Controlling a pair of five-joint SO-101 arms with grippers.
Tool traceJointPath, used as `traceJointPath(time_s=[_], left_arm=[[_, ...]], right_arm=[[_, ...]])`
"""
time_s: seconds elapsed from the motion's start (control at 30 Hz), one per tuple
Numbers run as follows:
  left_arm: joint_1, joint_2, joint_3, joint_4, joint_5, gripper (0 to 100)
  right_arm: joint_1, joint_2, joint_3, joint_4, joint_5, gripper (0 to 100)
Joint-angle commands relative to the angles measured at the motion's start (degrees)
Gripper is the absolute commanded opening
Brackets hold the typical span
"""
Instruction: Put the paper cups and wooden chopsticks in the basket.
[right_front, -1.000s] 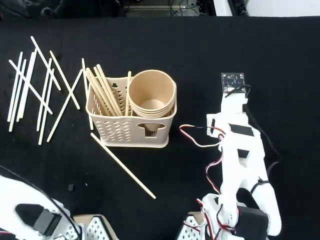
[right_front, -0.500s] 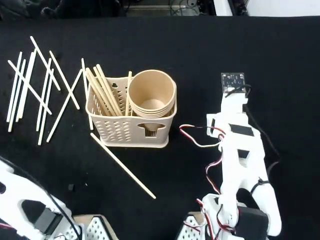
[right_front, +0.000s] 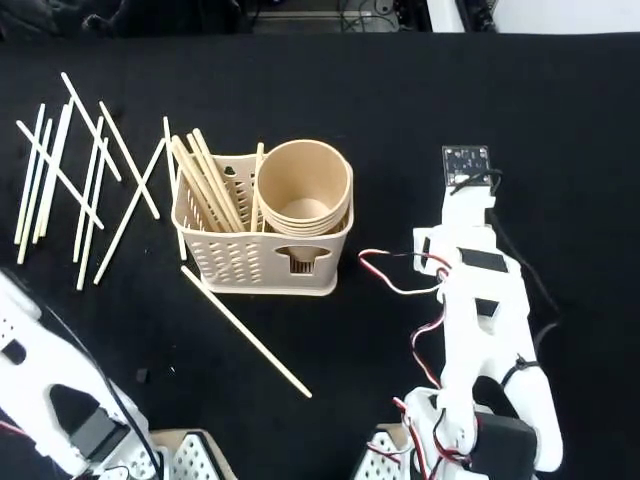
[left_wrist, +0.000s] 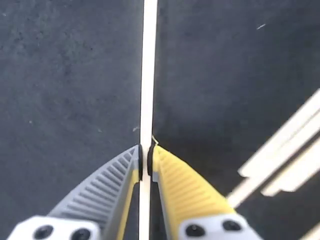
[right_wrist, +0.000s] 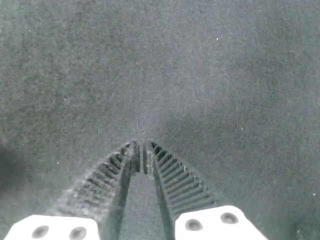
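My left gripper (left_wrist: 145, 150) is clamped on one wooden chopstick (left_wrist: 148, 75) at the desk's (right_front: 450, 90) left. Next I carry it right to the basket (right_front: 262, 255) (paper cups (right_front: 305, 185) already in). The right gripper (right_wrist: 142, 150) is closed and empty.

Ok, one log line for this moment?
left gripper: shut on wooden chopstick | right gripper: shut, empty | basket: paper cups and chopsticks inside | loose chopsticks: on table

high: overhead, far | wrists: close, downward | shared: table (right_front: 400, 100), probably
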Motion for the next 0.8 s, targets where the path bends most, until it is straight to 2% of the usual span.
traceJointPath(time_s=[0.0, 0.2, 0.43, 0.5, 0.6, 0.77], left_arm=[[3.38, -12.57, 10.15, 0.70, 7.21, 3], [9.45, -32.88, 39.96, 0.44, 9.85, 3], [18.77, -57.14, 59.12, 0.26, 10.55, 3], [21.49, -63.56, 64.31, -0.26, 13.19, 3], [25.63, -73.49, 73.27, -5.01, 15.56, 3], [32.22, -92.22, 89.36, -15.82, 15.65, 3]], right_arm=[[-0.79, -1.36, -0.31, -0.97, 0.70, 3.5], [-0.79, -1.36, -0.31, -0.97, 0.70, 3.5], [-0.79, -1.36, -0.31, -0.97, 0.70, 3.5], [-0.79, -1.36, -0.31, -0.97, 0.70, 3.5], [-0.79, -1.36, -0.31, -0.97, 0.70, 3.5], [-0.88, -1.36, -0.31, -0.97, 0.70, 3.5]])
